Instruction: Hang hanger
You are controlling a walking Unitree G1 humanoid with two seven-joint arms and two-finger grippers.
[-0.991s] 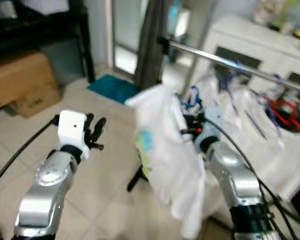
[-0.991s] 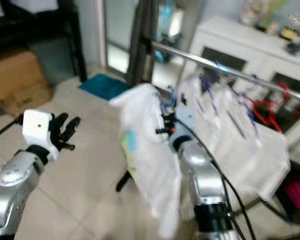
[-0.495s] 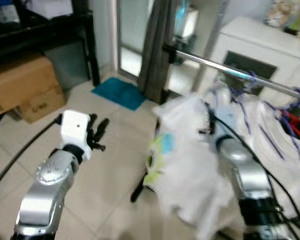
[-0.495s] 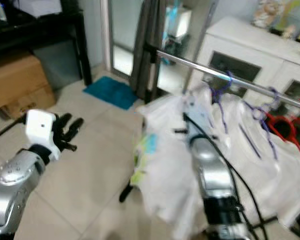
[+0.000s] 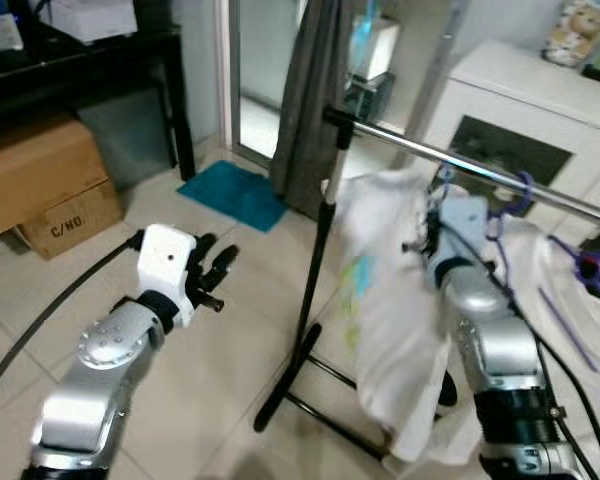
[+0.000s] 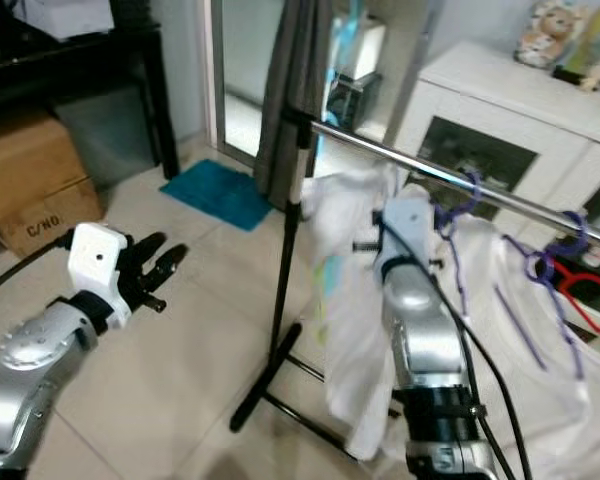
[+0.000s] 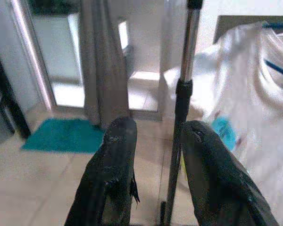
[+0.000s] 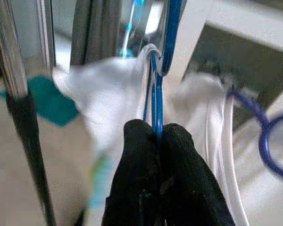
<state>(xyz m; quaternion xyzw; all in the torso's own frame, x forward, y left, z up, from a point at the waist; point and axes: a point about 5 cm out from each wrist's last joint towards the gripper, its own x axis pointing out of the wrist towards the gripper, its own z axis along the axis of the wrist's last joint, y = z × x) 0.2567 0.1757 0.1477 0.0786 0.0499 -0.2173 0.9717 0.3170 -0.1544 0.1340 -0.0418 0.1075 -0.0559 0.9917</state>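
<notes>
Tiled floor (image 5: 230,330), chrome garment rail (image 5: 410,150): a blue hanger (image 8: 156,101) carrying a white shirt (image 5: 390,330) sits just beside the rail.
Right gripper (image 8: 156,134) fingers pinch the hanger; left gripper (image 7: 153,141) fingers spread, facing the rack's upright pole (image 7: 179,117); purple hangers (image 6: 460,200) nearby.

I'm seeing the tiled floor (image 5: 230,370) carrying the black foot of the garment rack (image 5: 310,310), with a teal mat (image 5: 232,194) lying flat near the doorway. Two cardboard boxes (image 5: 42,195) are sitting on the tiles at my far left, stacked beside a black shelf (image 5: 170,100).
</notes>
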